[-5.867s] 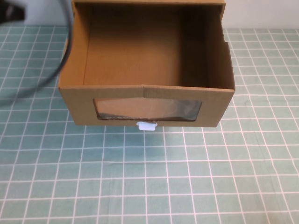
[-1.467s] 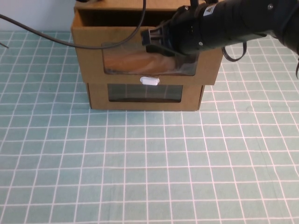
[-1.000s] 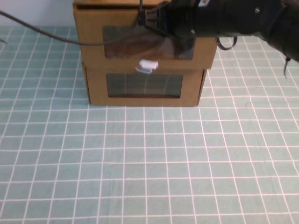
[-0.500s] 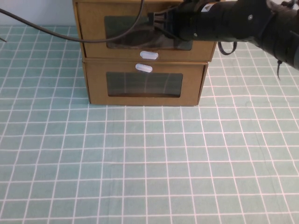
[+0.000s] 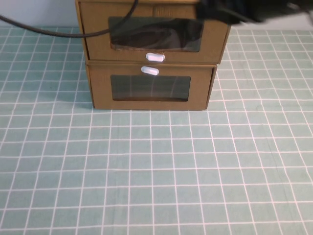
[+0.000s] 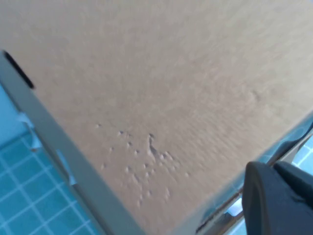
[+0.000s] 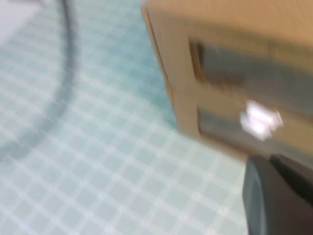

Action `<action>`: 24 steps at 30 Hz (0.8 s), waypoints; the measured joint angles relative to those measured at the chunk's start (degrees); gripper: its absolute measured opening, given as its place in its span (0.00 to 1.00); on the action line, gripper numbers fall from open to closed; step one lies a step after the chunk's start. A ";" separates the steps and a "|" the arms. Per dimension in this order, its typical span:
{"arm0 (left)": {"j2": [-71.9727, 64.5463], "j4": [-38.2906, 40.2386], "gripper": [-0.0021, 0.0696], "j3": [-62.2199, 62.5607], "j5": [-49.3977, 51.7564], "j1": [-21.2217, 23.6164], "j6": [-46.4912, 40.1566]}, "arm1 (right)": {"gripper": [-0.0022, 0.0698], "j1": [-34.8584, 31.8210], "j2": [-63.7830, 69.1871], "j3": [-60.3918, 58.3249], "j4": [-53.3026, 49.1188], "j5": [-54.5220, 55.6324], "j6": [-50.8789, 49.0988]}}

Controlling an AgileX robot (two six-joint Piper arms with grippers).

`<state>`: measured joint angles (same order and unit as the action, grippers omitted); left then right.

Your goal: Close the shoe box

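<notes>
The shoe box (image 5: 153, 31) sits pushed in atop the lower cardboard box (image 5: 150, 88); right pincer (image 5: 220, 11) blurred above it, left pincer (image 6: 279, 196) against cardboard, both grips unclear

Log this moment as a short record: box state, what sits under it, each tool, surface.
shoe box: top of the stack, drawer pushed in, front about flush, white tab below its window
lower box: directly underneath, shut, tab above its window
right tool: at the shoe box's upper right corner, blurred, grip state unclear
left tool: close against plain cardboard, only seen in its wrist view, grip state unclear
cable: dark, draped across the shoe box's left front
surface: green grid mat
</notes>
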<state>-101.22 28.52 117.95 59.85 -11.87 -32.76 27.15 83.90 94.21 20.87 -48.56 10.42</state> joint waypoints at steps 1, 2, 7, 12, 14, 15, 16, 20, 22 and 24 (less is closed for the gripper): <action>2.27 -0.41 0.02 -2.19 -1.24 0.00 0.00 | 0.01 0.31 -2.35 -1.76 -1.78 -1.26 -1.30; 4.73 -1.13 0.02 -4.85 -2.73 0.00 0.00 | 0.01 0.75 -4.91 -4.03 -3.66 -2.14 -2.79; 18.53 -3.76 0.02 -23.12 -12.82 0.09 0.00 | 0.01 2.17 -19.95 -18.85 -9.57 -3.50 -9.18; 37.15 -1.74 0.02 -45.21 -23.69 0.09 -0.86 | 0.01 2.17 -37.93 -33.35 -10.60 -3.59 -11.96; 45.14 -0.48 0.02 -54.09 -28.04 0.09 -2.06 | 0.01 2.17 -44.82 -38.42 -10.60 -3.73 -12.58; 48.32 -0.20 0.02 -57.56 -29.93 0.09 -2.32 | 0.01 2.17 -47.34 -40.63 -10.60 -3.73 -12.90; 52.26 0.18 0.02 -61.85 -31.86 0.09 -2.46 | 0.01 2.17 -50.14 -42.66 -10.69 -3.73 -13.24; 66.96 1.41 0.02 -77.40 -38.88 0.09 -2.36 | 0.01 2.17 -58.53 -49.85 -10.06 -2.71 -13.74; 74.89 2.46 0.02 -84.05 -41.90 0.09 -2.27 | 0.01 2.17 -62.19 -53.40 -9.95 0.04 -13.73; 82.03 2.96 0.02 -90.72 -44.34 0.09 -2.27 | 0.01 2.17 -65.01 -57.52 -9.89 4.51 -13.73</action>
<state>-19.19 31.48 27.23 15.51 -11.78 -35.03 29.32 18.89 36.69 10.97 -44.06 -3.31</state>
